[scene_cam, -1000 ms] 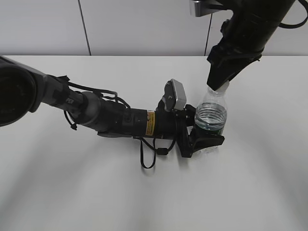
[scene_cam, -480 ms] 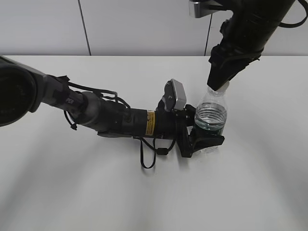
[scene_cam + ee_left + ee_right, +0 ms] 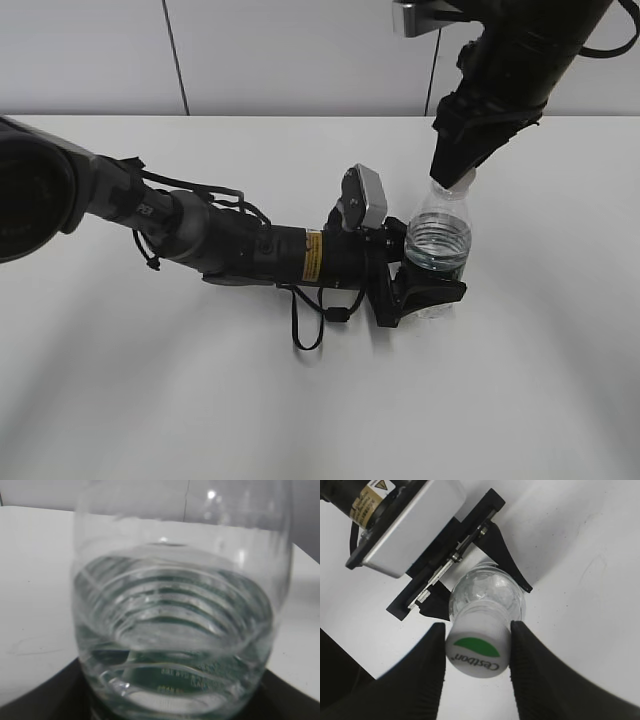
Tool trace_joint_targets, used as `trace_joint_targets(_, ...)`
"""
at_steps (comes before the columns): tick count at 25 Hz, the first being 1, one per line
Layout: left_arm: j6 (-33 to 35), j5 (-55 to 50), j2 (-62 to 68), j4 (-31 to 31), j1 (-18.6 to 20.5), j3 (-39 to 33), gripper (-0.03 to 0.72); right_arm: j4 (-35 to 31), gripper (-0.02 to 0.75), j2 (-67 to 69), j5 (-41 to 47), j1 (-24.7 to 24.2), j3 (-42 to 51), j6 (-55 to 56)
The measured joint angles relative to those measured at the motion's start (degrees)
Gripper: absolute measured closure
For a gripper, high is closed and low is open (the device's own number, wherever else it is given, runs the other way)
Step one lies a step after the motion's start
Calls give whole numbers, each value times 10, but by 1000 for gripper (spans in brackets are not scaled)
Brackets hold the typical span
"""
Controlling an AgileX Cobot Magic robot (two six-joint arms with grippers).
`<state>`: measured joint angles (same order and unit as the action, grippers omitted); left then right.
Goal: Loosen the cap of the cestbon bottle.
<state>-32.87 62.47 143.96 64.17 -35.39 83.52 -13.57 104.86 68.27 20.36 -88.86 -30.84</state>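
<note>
The cestbon bottle (image 3: 438, 240) stands upright on the white table, clear and ribbed, part full of water, with a dark green label low down. My left gripper (image 3: 430, 290) reaches in from the left and is shut on its lower body. The bottle (image 3: 175, 630) fills the left wrist view, with dark jaws at both bottom corners. My right gripper (image 3: 455, 175) comes down from above onto the bottle's top. In the right wrist view the white cap (image 3: 477, 652), with its green half-moon mark, sits between the two black fingers (image 3: 432, 655), which press its sides. The exterior view partly hides the cap behind those fingers.
The left arm (image 3: 230, 245) lies low across the table from the left, with a loose black cable loop (image 3: 305, 325) beneath it. The right arm (image 3: 520, 60) hangs down from the upper right. A pale wall stands behind the white table (image 3: 150, 400).
The right gripper has opened very slightly at the bottle's top. The left arm and the bottle have not moved.
</note>
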Motion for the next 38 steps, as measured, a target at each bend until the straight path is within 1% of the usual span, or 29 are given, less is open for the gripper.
trace_joint_targets(7,0,0,0,0,0,0,188,0,400,0,-3,0,0,4)
trace_joint_targets(38,0,0,0,0,0,0,188,-2,400,0,-7,0,0,10)
